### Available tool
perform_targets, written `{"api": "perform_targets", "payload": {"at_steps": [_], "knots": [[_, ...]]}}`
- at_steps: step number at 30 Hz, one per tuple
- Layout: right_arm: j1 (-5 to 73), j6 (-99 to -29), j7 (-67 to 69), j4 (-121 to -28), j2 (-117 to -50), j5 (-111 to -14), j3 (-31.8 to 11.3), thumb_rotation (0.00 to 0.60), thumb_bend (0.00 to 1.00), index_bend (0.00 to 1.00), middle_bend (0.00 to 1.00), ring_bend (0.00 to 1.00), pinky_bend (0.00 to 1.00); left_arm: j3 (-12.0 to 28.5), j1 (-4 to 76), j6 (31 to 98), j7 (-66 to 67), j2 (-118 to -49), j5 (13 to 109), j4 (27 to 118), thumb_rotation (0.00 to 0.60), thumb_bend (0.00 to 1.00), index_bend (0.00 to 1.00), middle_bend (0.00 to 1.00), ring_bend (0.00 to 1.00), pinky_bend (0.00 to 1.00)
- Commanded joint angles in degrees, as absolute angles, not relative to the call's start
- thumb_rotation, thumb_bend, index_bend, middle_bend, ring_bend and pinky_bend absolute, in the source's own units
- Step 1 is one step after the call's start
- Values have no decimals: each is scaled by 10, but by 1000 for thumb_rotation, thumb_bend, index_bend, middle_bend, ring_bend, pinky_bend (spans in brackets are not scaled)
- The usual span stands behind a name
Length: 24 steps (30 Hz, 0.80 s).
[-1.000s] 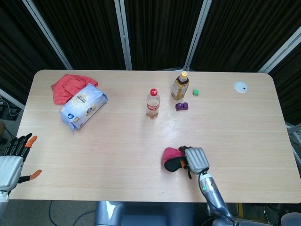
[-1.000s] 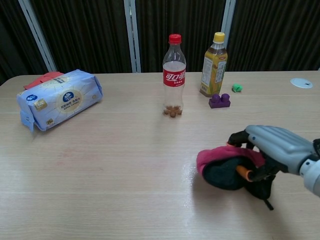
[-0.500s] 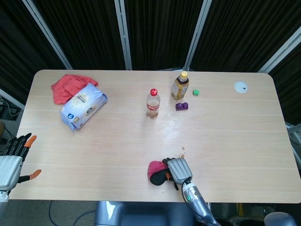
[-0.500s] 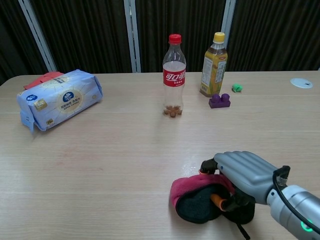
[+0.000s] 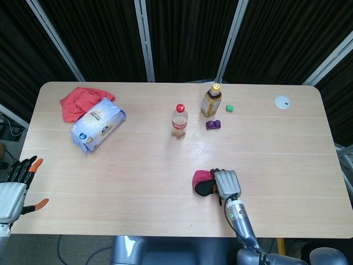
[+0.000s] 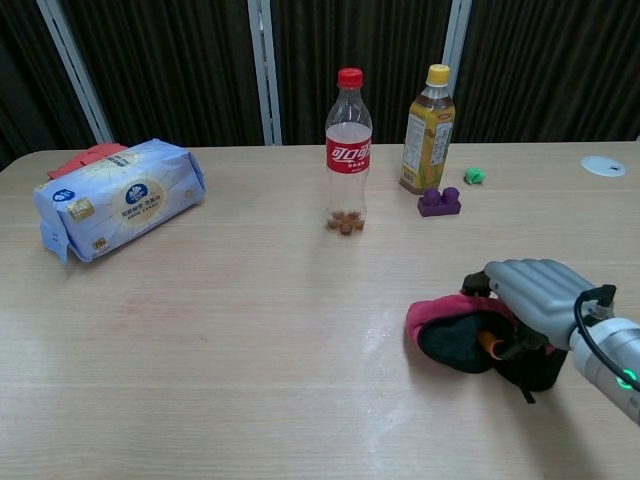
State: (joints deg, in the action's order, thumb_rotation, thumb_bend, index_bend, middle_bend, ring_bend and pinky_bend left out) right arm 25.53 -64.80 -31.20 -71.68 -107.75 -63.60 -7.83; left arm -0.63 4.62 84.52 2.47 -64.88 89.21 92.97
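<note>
Your right hand (image 5: pixel 226 181) (image 6: pixel 528 295) moves over the light wooden table (image 5: pixel 138 171), fingers curled over a crumpled pink and black cloth (image 5: pixel 202 182) (image 6: pixel 455 328) at its 9 o'clock, gripping it. Your left hand (image 5: pixel 14 187), fingers spread, holds nothing off the table's 8 o'clock corner.

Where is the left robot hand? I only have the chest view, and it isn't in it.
Observer: The head view shows the left robot hand just off the table, beside its near left corner, fingers spread, holding nothing.
Operator: Is the right robot hand, holding the pink cloth, close to the near edge?
Observer: No. In the head view a strip of bare tabletop lies between that hand and the near edge.
</note>
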Motion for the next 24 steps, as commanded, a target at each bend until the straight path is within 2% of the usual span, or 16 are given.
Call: {"api": "perform_targets", "payload": {"at_steps": [1,24], "knots": [[251,-653,-312,-694,-1073,-614,-93,600,492,767,664,516,683,-6,46,845,26,-649,892,930,600,0,0,0,0,0],[232,-665,-282,-615,-994,-570,-147,600,493,768,664,516,683,-8,45,845,35,-653,892,931,600,0,0,0,0,0]]}}
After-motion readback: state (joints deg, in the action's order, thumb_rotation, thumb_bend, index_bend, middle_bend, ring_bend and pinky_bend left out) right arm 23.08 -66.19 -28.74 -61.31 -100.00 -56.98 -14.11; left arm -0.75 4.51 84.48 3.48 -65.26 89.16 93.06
